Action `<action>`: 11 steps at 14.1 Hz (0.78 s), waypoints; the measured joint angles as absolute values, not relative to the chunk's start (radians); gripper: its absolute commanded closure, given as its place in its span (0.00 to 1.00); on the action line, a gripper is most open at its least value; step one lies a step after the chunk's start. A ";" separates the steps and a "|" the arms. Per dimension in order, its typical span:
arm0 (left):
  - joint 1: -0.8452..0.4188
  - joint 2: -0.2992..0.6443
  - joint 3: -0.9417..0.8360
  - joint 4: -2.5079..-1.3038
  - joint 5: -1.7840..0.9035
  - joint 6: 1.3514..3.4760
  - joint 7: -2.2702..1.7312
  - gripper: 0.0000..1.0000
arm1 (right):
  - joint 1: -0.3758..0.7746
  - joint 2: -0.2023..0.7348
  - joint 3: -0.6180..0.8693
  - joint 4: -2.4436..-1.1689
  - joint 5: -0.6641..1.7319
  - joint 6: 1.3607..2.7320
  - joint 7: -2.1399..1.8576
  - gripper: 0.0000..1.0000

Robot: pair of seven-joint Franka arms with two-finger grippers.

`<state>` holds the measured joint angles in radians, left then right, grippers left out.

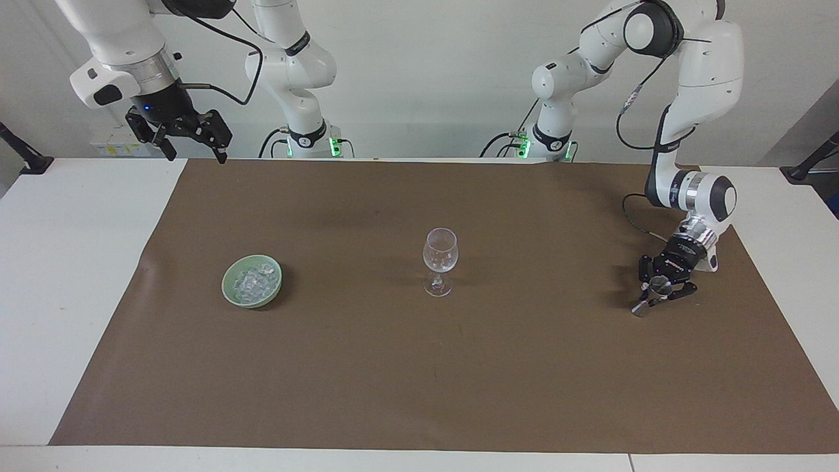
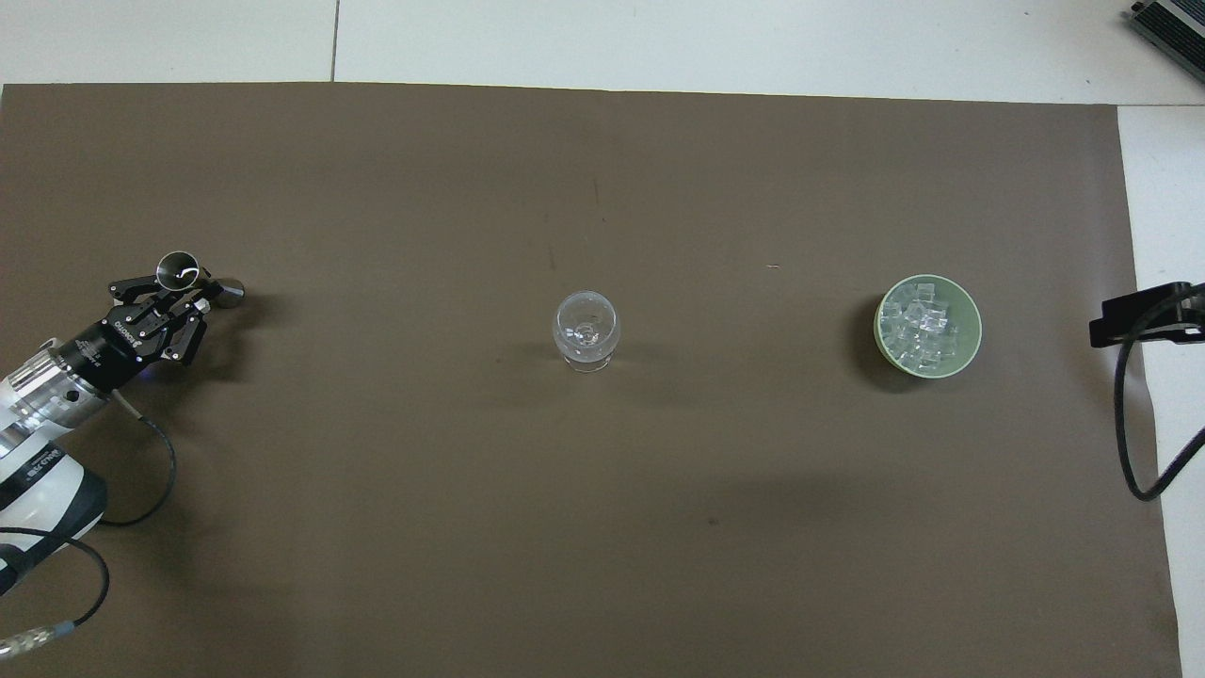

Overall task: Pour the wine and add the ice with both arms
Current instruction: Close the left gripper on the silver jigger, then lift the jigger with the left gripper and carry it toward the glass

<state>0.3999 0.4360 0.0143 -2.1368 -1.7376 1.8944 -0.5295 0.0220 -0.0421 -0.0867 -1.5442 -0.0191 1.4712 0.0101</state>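
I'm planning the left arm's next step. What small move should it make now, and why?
Probably lift straight up. The left gripper is low on the brown mat, shut on a small metal cup at the left arm's end, and the wine glass at the middle looks empty. The right gripper waits open, raised.

The small metal cup (image 2: 177, 270) at the left gripper (image 2: 188, 294) is held sideways, and whether it touches the mat (image 2: 602, 471) cannot be told. In the overhead view the right gripper (image 2: 1144, 314) is cut off by the edge beside the bowl (image 2: 972, 330). The left arm (image 2: 38, 443) leaves that view's bottom corner.
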 measured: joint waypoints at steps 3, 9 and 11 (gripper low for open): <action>0.400 0.436 0.014 -2.133 -1.745 1.894 -0.528 1.00 | 0.022 -0.042 -0.087 -1.544 -0.019 1.471 0.010 0.00; 0.385 0.425 0.009 -2.108 -1.749 1.898 -0.528 1.00 | 0.022 -0.042 -0.087 -1.544 -0.019 1.471 0.010 0.00; 0.359 0.406 0.008 -2.102 -1.753 1.922 -0.533 1.00 | 0.022 -0.042 -0.087 -1.544 -0.019 1.471 0.010 0.00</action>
<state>0.3591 0.4062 0.0079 -2.1024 -1.7525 1.9216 -0.5334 0.0220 -0.0421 -0.0867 -1.5442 -0.0191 1.4712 0.0101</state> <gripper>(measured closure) 0.789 0.000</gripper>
